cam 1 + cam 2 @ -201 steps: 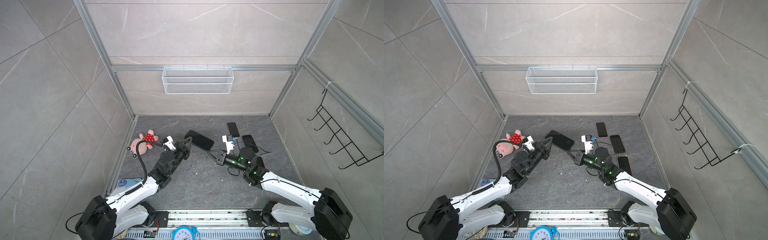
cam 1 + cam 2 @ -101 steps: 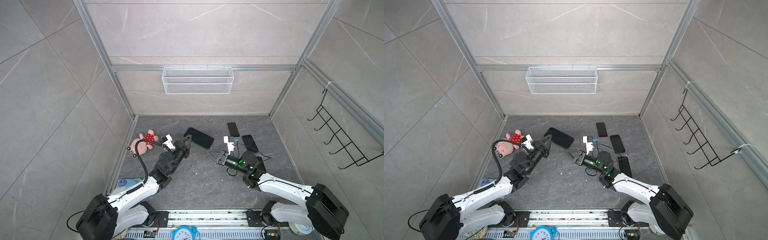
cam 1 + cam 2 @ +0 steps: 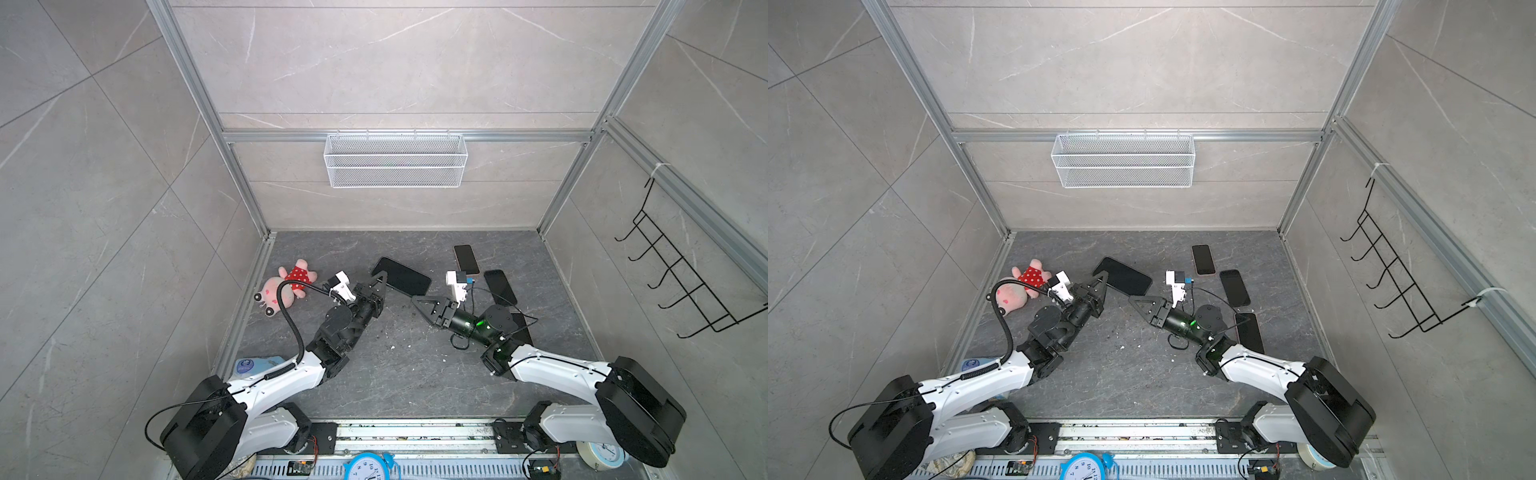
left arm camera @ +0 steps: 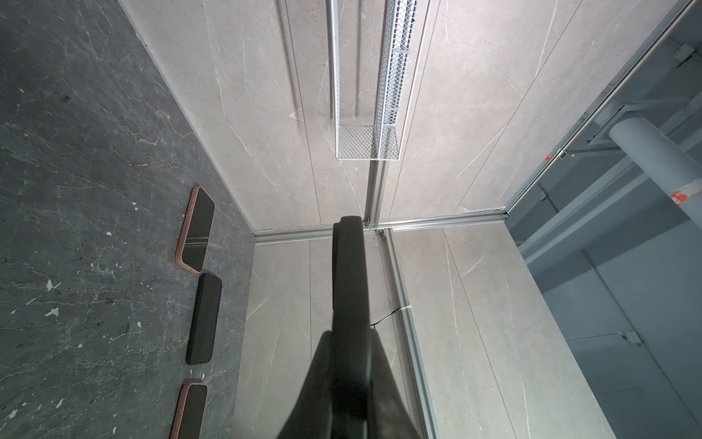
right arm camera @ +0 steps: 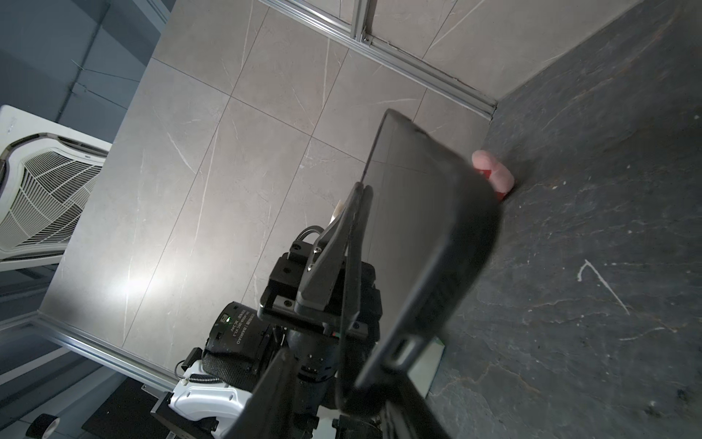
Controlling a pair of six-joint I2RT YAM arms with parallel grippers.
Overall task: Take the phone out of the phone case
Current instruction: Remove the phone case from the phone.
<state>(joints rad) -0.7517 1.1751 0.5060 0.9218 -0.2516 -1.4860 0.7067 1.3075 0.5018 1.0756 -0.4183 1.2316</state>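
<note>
The left gripper is closed tight on one short end of the black rectangular phone. The phone sits in its black rubbery phone case and is lifted above the dark grey stone floor, near the centre, a little toward 12 o'clock. Its free end points toward 3 o'clock. The right gripper is just beside this free end. In the right wrist view its fingers stand partly apart around the case's end, but I cannot tell if they press it. At 9 o'clock from the phone lies a pink plush toy. At 2 o'clock lie a pink-cased phone and a black flat phone.
</note>
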